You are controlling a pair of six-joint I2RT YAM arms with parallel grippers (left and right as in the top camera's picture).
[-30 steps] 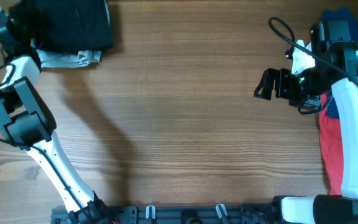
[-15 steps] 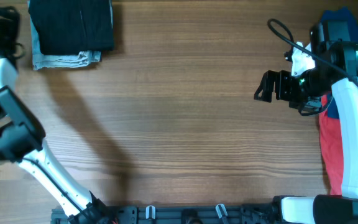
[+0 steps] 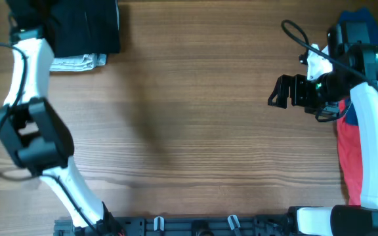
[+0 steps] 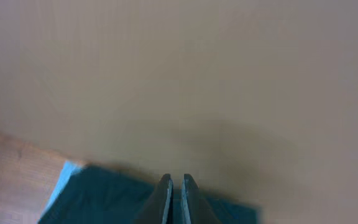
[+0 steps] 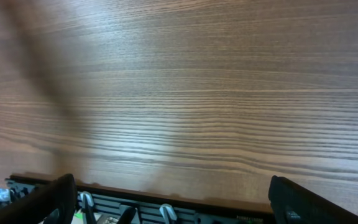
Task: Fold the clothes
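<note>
A folded plain black garment [image 3: 90,26] lies at the table's far left corner on top of a folded light-blue denim piece [image 3: 77,63]. My left gripper [image 3: 35,12] hangs over the left part of that pile. In the left wrist view its fingers [image 4: 174,179] are pressed nearly together above the black cloth [image 4: 104,199], with a light-blue edge [image 4: 58,183] at the left. My right gripper [image 3: 278,90] is wide open and empty over bare wood at the right, fingers far apart in the right wrist view [image 5: 173,199].
A red garment [image 3: 348,157] and a dark blue one [image 3: 361,17] lie at the table's right edge under my right arm. A black rail [image 3: 195,226] with clips runs along the front edge. Wooden tabletop [image 3: 189,131] lies between the arms.
My left arm has swung from the far left edge back to the right, and now lies over the left side of the folded pile. The right arm has not moved.
</note>
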